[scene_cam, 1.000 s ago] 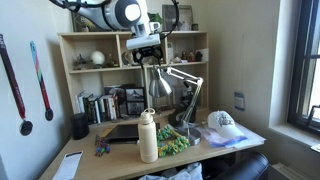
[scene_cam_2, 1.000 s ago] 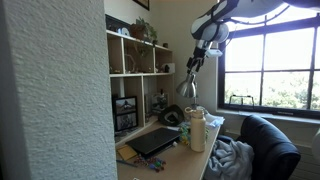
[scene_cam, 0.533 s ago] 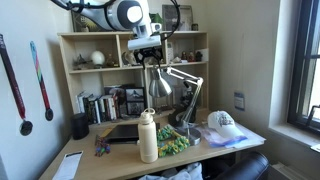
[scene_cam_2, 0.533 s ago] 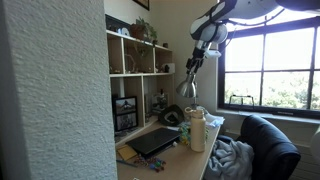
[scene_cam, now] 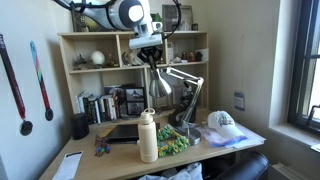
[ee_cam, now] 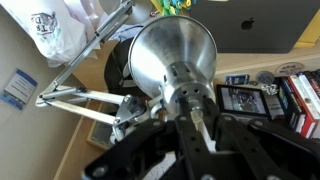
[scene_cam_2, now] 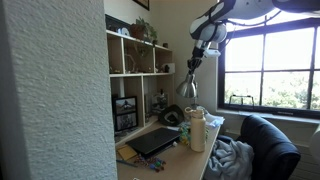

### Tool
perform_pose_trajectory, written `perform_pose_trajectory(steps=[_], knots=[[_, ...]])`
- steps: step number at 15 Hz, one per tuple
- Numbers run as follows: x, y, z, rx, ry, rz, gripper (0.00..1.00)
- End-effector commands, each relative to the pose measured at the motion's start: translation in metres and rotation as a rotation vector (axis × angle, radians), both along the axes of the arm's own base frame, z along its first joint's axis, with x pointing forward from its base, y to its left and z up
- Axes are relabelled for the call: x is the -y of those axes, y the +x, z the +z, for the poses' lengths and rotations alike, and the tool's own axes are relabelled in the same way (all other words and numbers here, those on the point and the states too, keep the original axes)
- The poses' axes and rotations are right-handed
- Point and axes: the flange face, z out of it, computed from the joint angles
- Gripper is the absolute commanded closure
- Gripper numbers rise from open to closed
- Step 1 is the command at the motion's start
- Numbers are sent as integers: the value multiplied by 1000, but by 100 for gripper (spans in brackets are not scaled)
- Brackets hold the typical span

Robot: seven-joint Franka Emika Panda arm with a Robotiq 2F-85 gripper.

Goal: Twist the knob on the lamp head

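Lamp head (ee_cam: 172, 52): brushed-metal cone, smooth and reflective, flaring away from the gripper (ee_cam: 200, 132). It narrows to a ribbed cylindrical neck that ends right at the gripper. In the wrist view it fills the centre. In both exterior views it hangs directly under the gripper (scene_cam: 152, 63), well above the bench (scene_cam: 112, 160).

Knob (ee_cam: 197, 116): small pale stub at the neck's end, sitting between the dark fingers (ee_cam: 148, 150). It is mostly shaded and its shape is unclear.

Lamp arm (ee_cam: 85, 100): thin paired metal rods, jointed, running off to one side of the gripper in the wrist view.

Gripper: black, blocky fingers flank the neck and knob. I cannot tell whether the pads press on the knob or stand just off it, so the grip is undetermined.

Arm pose: the white arm (scene_cam: 122, 14) enters from the top of the frame. It carries a round white-faced joint, and the wrist turns down at a slant over the lamp. In an exterior view the gripper (scene_cam_2: 193, 65) tilts down and slightly forward onto the back of the lamp head (scene_cam_2: 187, 87).

Surroundings:
- Far below the gripper stands a cream cylindrical bottle (scene_cam: 148, 135) with a narrower cap, upright on the wooden bench.
- Beyond the cone in the wrist view lie a flat grey laptop (ee_cam: 268, 25) and a row of books (ee_cam: 298, 95).
- Behind the gripper stands a pale wood shelf unit (scene_cam: 100, 40).
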Motion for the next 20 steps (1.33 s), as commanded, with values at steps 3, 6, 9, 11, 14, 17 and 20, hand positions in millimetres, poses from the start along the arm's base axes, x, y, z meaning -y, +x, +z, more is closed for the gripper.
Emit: perform_pose_trajectory(steps=[3,6,9,11,14,17,20], knots=[[8,8,10,25,23,-40,95],[8,7,10,26,19,-37,95],[7,8,10,25,9,-25,96],[6,8,10,23,1,-12,96],[4,8,10,19,-7,5,96],[2,8,11,9,-11,44,96],[3,9,15,11,-35,97,96]])
